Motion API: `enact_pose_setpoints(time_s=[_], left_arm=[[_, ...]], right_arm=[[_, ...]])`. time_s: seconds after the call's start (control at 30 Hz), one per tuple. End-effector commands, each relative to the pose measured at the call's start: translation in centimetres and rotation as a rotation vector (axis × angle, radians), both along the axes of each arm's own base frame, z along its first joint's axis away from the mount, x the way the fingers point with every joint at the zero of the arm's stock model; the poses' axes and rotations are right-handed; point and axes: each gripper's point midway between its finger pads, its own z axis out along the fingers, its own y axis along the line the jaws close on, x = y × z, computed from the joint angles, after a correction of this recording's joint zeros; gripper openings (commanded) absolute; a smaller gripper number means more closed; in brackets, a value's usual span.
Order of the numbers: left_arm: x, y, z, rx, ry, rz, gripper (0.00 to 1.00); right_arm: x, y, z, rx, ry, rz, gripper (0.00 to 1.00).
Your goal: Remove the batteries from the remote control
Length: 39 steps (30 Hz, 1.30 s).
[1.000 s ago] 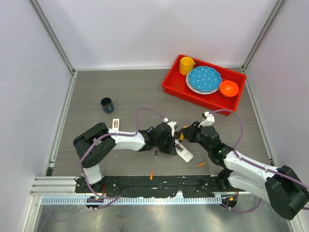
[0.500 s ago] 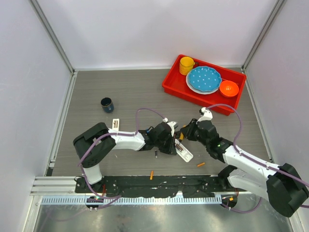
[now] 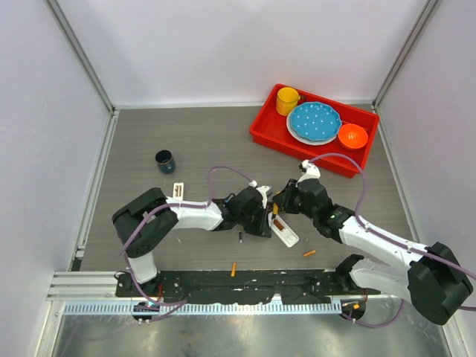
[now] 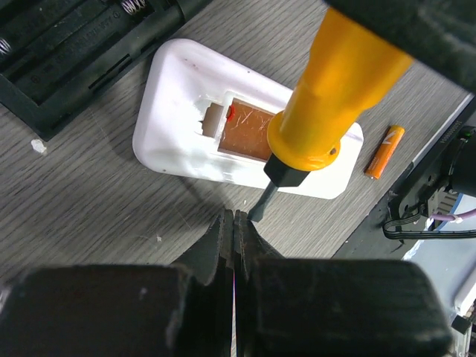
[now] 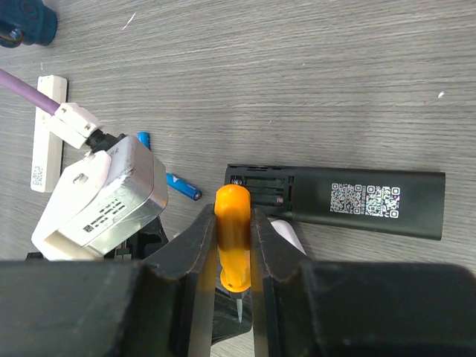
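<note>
Those batteries are tiny, light and smooth. They're basically stiff little rollers, so they'll skid or roll away if nudged. The one that matters is an orange battery (image 4: 244, 130) sitting down in the open bay of the white remote (image 4: 175, 126). It's boxed in by the bay walls, so I don't see a way to pinch it from the sides. My guess is it has to be levered up at one end first, then taken across the middle once it stands clear. The white remote looks light too and will probably slide on the desk (image 4: 89, 193) unless it's pinned.

The right arm's fingers (image 5: 197, 238) are clenched on the orange-handled screwdriver (image 4: 335, 89). Its tip is down just beside the remote's edge, not in the bay. The left arm's fingers (image 4: 214, 239) are pressed together with nothing between them, right next to that tip.

Already out: a loose orange battery (image 4: 384, 151) near the white remote, another orange one (image 3: 233, 268) by the desk's near edge, and two blue batteries (image 5: 183, 187) beside the left wrist. The black remote (image 5: 349, 199) has its bay open and it looks empty, springs showing.

Versus a second ago, the right wrist has swung in toward the left arm and away from the near edge, carrying the screwdriver along with it. The left arm has barely budged, and the loose cells lie where they were.
</note>
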Motion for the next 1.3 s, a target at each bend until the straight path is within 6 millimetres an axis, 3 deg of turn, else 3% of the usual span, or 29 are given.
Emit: enact_pose_setpoints(time_s=[0.0,0.33,0.47,0.63,0.8,0.83,0.93,1.13,1.27], left_arm=[[0.6,3.1,-2.7,0.128,0.002,0.059,0.00],[1.0,1.9,-1.2,0.074,-0.027,0.018,0.00],[1.7,0.7,2.5,-0.023,-0.113,0.000,0.05],[3.3,1.2,7.6,-0.080,-0.267,0.026,0.18],[4.4,4.2,12.8,-0.093,-0.457,0.083,0.38],[5.0,5.1,13.3,-0.078,-0.498,0.113,0.51],[5.5,7.9,15.1,-0.051,-0.598,0.182,0.70],[5.8,13.9,17.2,-0.008,-0.722,0.349,0.99],[5.6,15.9,17.0,-0.001,-0.731,0.410,1.00]], right_arm=[[-0.4,2.2,1.7,0.060,-0.003,0.064,0.01],[0.4,2.1,3.8,0.058,-0.059,0.053,0.01],[0.7,1.9,4.7,0.055,-0.086,0.042,0.01],[0.8,1.9,5.8,0.063,-0.108,0.044,0.01],[0.9,2.2,6.6,0.070,-0.125,0.062,0.01],[0.7,2.1,6.3,0.057,-0.110,0.066,0.01],[0.6,2.3,6.4,0.056,-0.109,0.080,0.01],[0.5,2.5,6.4,0.059,-0.113,0.092,0.01],[0.5,2.8,6.6,0.065,-0.114,0.107,0.01]])
